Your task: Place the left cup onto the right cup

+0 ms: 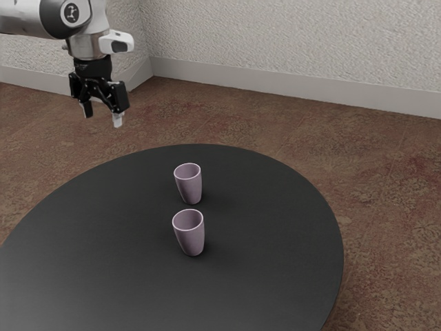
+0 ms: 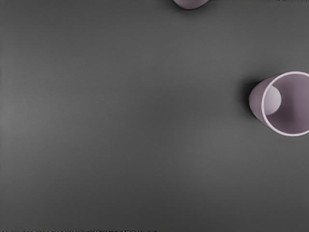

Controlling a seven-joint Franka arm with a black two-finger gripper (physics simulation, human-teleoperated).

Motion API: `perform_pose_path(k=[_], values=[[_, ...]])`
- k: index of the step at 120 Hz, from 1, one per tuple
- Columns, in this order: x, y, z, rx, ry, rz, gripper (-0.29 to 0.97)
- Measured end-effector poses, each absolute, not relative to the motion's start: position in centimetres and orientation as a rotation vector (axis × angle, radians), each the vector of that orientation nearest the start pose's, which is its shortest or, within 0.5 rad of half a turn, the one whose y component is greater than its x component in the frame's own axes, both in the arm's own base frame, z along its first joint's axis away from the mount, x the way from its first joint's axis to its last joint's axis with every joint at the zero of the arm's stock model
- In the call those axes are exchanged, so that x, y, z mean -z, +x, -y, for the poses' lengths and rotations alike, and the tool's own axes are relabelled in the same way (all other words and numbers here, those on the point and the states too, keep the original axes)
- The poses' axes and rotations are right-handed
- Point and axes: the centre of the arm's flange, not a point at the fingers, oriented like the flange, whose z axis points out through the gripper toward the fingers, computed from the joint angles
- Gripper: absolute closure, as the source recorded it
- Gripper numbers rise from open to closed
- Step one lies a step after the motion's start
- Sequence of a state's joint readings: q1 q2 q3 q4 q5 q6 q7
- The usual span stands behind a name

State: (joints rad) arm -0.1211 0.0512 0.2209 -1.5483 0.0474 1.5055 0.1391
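Observation:
Two mauve cups stand upright near the middle of the round black table. The far cup is a short way behind the near cup, and they do not touch. My gripper hangs high over the table's far edge toward the exterior view's left, well away from both cups. Its fingers are apart and hold nothing. In the wrist view one cup is seen from above with its mouth open, and a sliver of the other cup sits at the picture's edge.
The dark tabletop spreads wide around the cups. Brown carpet surrounds the table, with a pale textured wall and baseboard behind.

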Motion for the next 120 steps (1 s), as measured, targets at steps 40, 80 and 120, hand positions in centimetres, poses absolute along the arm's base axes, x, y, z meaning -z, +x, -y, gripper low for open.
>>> perform_pose_path(k=[40, 80, 120], values=[[-58.8, 57.9, -5.8, -0.178, -3.078, -0.043, 0.00], [-56.3, 63.6, -5.1, -0.168, -3.034, -0.009, 0.00], [-54.8, 68.5, -4.2, -0.099, -3.004, -0.007, 0.00]])
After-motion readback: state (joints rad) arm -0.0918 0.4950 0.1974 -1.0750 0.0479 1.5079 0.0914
